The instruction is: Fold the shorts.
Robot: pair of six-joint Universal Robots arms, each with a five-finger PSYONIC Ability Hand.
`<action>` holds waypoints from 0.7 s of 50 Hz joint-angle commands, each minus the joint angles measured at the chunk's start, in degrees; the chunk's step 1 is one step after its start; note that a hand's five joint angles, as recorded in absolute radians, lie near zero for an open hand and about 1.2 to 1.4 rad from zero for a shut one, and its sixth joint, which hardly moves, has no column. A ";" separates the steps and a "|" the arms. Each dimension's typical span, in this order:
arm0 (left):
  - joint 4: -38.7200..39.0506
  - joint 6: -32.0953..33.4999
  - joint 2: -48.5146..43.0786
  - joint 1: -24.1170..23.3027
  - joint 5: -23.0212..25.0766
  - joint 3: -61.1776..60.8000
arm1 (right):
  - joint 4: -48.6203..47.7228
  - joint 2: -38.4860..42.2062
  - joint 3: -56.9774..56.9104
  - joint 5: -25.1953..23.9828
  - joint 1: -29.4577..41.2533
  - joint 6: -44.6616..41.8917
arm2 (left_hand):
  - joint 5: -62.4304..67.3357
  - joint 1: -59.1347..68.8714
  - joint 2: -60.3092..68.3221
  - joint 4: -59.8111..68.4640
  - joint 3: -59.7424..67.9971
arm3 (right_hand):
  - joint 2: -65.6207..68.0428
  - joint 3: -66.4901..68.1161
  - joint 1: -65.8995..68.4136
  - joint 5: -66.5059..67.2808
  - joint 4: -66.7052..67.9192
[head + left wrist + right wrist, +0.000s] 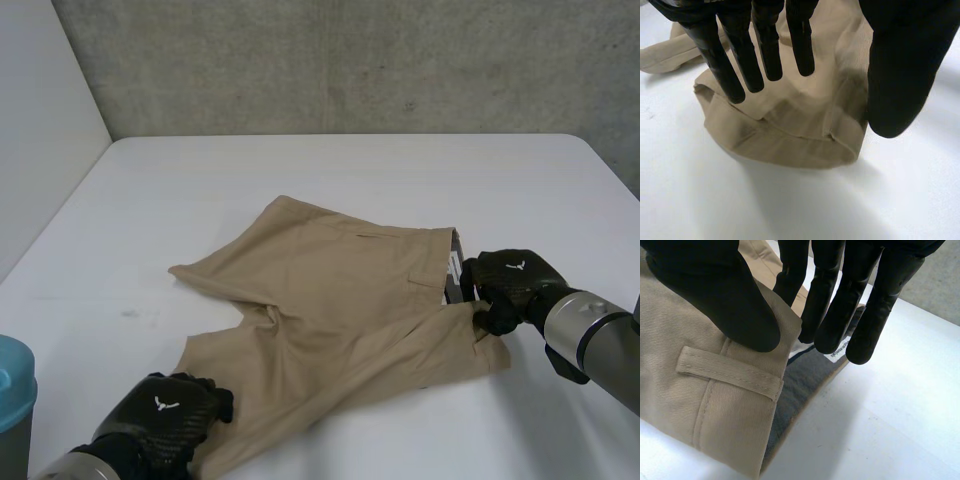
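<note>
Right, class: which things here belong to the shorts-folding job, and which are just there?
Job: tan twill shorts; black left hand at a leg hem; black right hand pinching the waistband.
Just there: white table; grey concrete wall.

A robotics lab: plain white table [350,170] against a bare concrete wall [350,60], white panel [40,120] alongside, grey robot arm [600,340] at the table's edge.
</note>
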 commanded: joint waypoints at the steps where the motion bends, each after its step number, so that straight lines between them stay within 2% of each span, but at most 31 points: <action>1: 0.75 0.70 0.64 -1.47 -2.16 -1.10 | -0.38 -0.12 0.07 0.25 0.08 0.02 | 21.14 21.24 21.48 21.17 21.50 | 12.99 12.35 23.14 12.64 11.76; 5: 2.68 2.90 -3.31 -1.12 -2.25 -1.80 | -0.55 -0.20 0.07 0.25 0.08 0.02 | 49.02 49.12 49.36 49.05 49.38 | 12.99 12.35 23.14 12.64 11.76; 6: 3.47 4.38 -4.89 -1.04 -2.42 -1.37 | -0.55 -0.20 0.07 0.25 0.08 0.02 | 50.73 50.84 51.08 50.77 51.10 | 12.99 12.35 23.14 12.64 11.76; 12: 8.12 9.14 -7.10 0.02 -2.60 5.39 | -0.64 -0.38 -0.37 0.43 0.08 -0.16 | 50.75 50.85 51.10 50.78 51.11 | 12.99 12.35 23.14 12.64 11.76; 17: 17.78 15.27 -10.95 7.03 -2.51 16.53 | -1.52 -0.38 -1.78 1.22 0.26 -1.39 | 50.75 50.85 51.10 50.78 51.11 | 12.99 12.35 23.14 12.64 11.76; 20: 20.96 18.80 -14.56 8.45 -2.25 21.91 | -3.53 -0.12 -2.92 2.27 0.26 -1.65 | 50.75 50.85 51.10 50.78 51.11 | 12.99 12.35 23.14 12.64 11.76; 25: 24.21 24.78 -26.58 8.98 -2.16 35.69 | -7.58 0.76 -5.64 5.08 1.49 -1.39 | 50.75 50.85 51.10 50.78 51.11 | 12.99 12.35 23.14 12.64 11.76; 28: 25.01 25.14 -32.13 9.42 -2.16 41.77 | -11.61 2.95 -8.27 7.89 2.45 -1.04 | 50.75 50.85 51.10 50.78 51.11 | 12.99 12.35 23.14 12.64 11.76; 32: 29.83 25.58 -43.19 9.51 -2.07 54.15 | -17.51 6.47 -12.05 11.59 3.42 -0.69 | 50.75 50.85 51.10 50.78 51.11 | 12.99 12.35 23.14 12.64 11.76; 35: 32.73 25.67 -47.95 9.51 -1.90 59.35 | -21.20 10.60 -15.83 13.70 5.09 -1.13 | 50.75 50.85 51.10 50.78 51.11 | 12.99 12.35 23.14 12.64 11.76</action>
